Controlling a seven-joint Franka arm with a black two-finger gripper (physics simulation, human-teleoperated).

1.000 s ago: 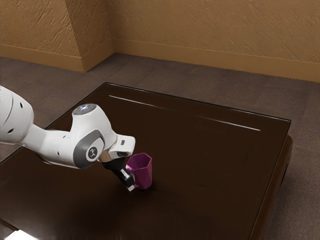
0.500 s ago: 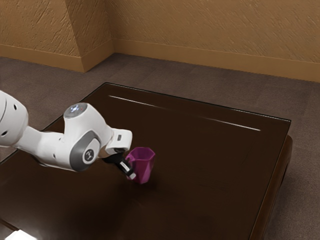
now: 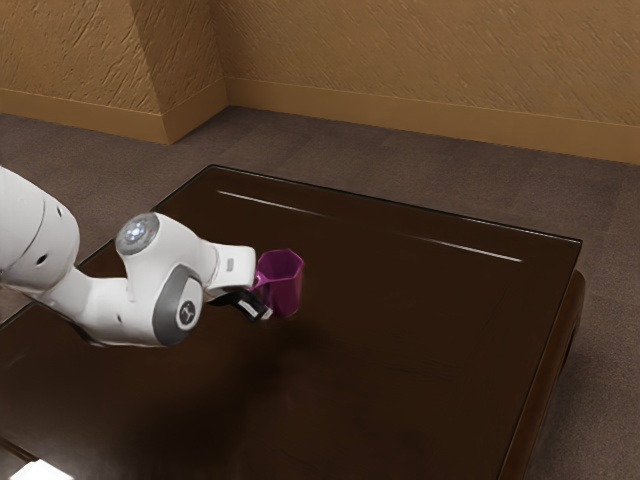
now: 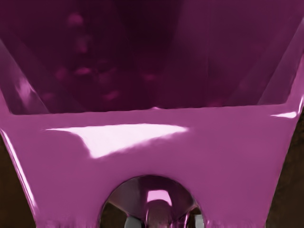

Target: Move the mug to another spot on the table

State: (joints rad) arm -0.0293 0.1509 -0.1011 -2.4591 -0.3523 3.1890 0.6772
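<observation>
Glossy faceted mug (image 3: 282, 283): magenta, darker purple inside.
Polished rectangular table (image 3: 430, 320): plain dark brown.
Jointed robot arm (image 3: 100, 290): white, with grey joint caps.
Rough wall (image 3: 400, 50): ochre.

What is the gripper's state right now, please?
Gripper: closed on the purple mug, holding it just above the table.

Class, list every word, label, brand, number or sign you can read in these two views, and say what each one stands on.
No text here can be read.
A small white mark on the white arm's grey joint cap: too small to read.
The purple faceted mug and the dark glossy table bear no lettering.
</observation>
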